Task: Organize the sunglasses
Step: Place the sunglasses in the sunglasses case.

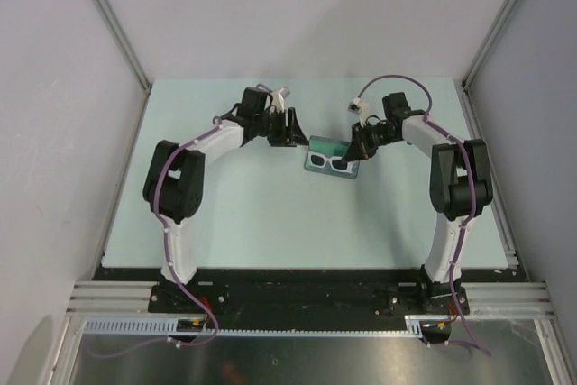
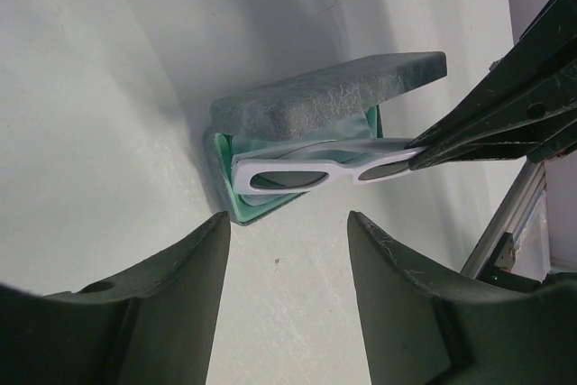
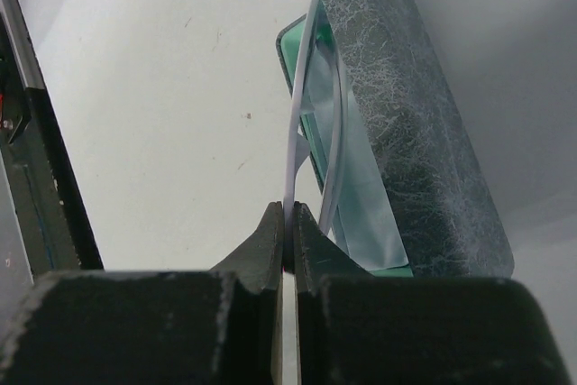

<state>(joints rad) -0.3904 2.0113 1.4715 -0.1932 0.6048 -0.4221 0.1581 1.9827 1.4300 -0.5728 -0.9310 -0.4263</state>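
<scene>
The white-framed sunglasses (image 1: 327, 163) with dark lenses lie at the open mouth of the grey felt case (image 1: 331, 145), mid-table toward the back. In the left wrist view the sunglasses (image 2: 306, 171) rest on the case's green lining (image 2: 236, 200) under the raised grey lid (image 2: 334, 87). My right gripper (image 1: 353, 152) is shut on the right end of the white frame; in the right wrist view its jaws (image 3: 288, 223) pinch the thin frame edge (image 3: 291, 146). My left gripper (image 2: 288, 241) is open and empty, just short of the case's left end, apart from it.
A pale grey-blue cloth (image 3: 365, 196) lies inside the case (image 3: 406, 114) beneath the sunglasses. Metal frame rails run along the table's right edge (image 2: 505, 223) and left edge (image 1: 126, 169). Both arms meet at the table's far middle.
</scene>
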